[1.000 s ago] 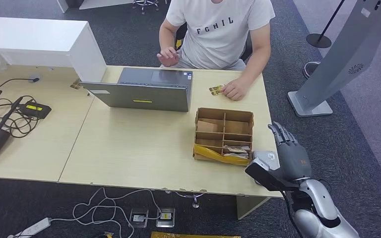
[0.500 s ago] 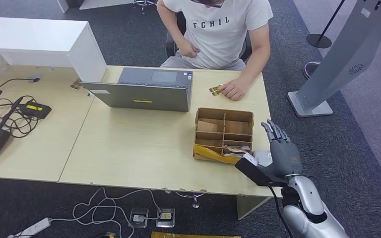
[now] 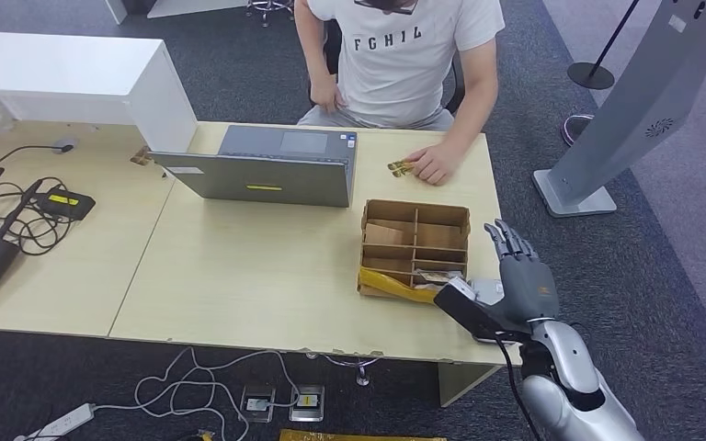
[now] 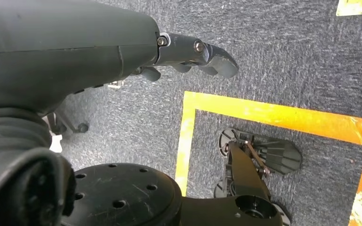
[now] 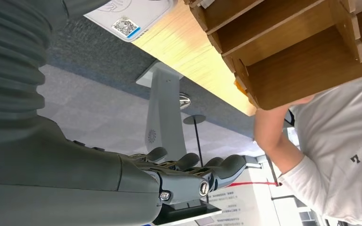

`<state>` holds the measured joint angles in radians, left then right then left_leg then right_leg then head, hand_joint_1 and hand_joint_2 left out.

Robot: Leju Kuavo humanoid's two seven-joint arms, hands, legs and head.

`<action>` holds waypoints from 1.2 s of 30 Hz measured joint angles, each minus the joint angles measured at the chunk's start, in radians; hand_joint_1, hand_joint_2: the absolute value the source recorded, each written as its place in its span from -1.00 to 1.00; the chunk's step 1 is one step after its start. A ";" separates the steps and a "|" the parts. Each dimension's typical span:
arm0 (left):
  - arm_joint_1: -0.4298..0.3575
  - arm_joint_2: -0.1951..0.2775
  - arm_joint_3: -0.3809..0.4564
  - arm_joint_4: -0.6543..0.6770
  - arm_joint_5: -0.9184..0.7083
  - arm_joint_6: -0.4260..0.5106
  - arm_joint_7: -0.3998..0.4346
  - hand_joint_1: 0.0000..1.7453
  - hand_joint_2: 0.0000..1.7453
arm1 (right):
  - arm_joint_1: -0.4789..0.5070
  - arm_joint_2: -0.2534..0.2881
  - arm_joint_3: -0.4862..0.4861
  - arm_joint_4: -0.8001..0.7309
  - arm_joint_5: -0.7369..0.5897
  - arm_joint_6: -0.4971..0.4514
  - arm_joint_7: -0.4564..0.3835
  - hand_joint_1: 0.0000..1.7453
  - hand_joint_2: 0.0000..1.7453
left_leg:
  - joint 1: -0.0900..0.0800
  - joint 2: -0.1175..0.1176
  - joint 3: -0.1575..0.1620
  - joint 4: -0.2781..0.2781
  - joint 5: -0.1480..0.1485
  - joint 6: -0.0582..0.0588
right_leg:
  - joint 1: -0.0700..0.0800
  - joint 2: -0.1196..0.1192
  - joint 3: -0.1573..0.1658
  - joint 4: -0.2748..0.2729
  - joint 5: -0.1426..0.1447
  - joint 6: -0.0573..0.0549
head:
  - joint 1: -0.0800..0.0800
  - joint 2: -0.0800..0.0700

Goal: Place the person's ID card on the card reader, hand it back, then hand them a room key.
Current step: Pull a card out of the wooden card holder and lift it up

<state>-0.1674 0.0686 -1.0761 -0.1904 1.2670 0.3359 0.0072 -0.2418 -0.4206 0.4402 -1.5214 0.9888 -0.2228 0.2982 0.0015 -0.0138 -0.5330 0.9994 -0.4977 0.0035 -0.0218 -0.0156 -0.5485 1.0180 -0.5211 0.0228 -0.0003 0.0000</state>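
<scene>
Head view. Counter: pale wood-grain laminate, flat, two slabs joined by a seam. Laptop: grey metal, lid open, at the far side. Cardboard box: brown, rectangular, split into compartments by slotted dividers, with a yellow strip along its near edge and small flat cards in the near compartments. Card reader: small, pale grey, flat, on the counter just beside the box's near right corner, partly hidden by the right hand. Card: small, flat, yellowish-brown, on the counter at the far edge, pinched under the person's hand; which card it is cannot be told. Person: seated across, white printed T-shirt. Black cables and small black devices lie at the counter's left end. Right hand: grey shell, dark fingers straight and slightly apart, holding nothing, raised at the counter's right edge above the reader.

Left wrist view. Left hand: dark, smooth, fingers loosely curved with nothing in them, hanging over grey carpet marked with orange tape.

Right wrist view. Right hand's fingers extended and empty. The box's plain cardboard wall, the counter's edge and the reader's white face with a printed square code show close by.
</scene>
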 joint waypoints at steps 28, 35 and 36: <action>0.000 0.025 0.000 0.000 -0.022 -0.084 -0.024 -1.00 -1.00 | 0.004 0.101 -0.013 -0.019 0.026 0.076 -0.037 -1.00 1.00 | 0.000 0.000 0.000 0.000 0.000 0.000 | 0.000 0.000 0.000 0.000 0.000 0.000 | 0.000 0.000; 0.000 0.029 0.000 0.000 -0.022 -0.083 -0.026 -1.00 -1.00 | -0.035 0.127 0.008 0.059 0.048 0.001 -0.050 -1.00 1.00 | 0.000 0.000 0.000 0.000 0.000 0.000 | 0.000 0.000 0.000 0.000 0.000 0.000 | 0.000 0.000; 0.000 0.029 0.000 0.000 -0.021 -0.082 -0.026 -1.00 -1.00 | -0.041 0.130 0.011 0.075 0.053 -0.009 -0.053 -1.00 1.00 | 0.000 0.000 0.000 0.000 0.000 0.000 | 0.000 0.000 0.000 0.000 0.000 0.000 | 0.000 0.000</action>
<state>-0.1674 0.0976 -1.0761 -0.1900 1.2458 0.2536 -0.0189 -0.2829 -0.2909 0.4509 -1.4466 1.0414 -0.2318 0.2452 0.0016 -0.0138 -0.5334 0.9993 -0.4976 0.0034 -0.0216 -0.0157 -0.5483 1.0182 -0.5211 0.0227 -0.0003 0.0000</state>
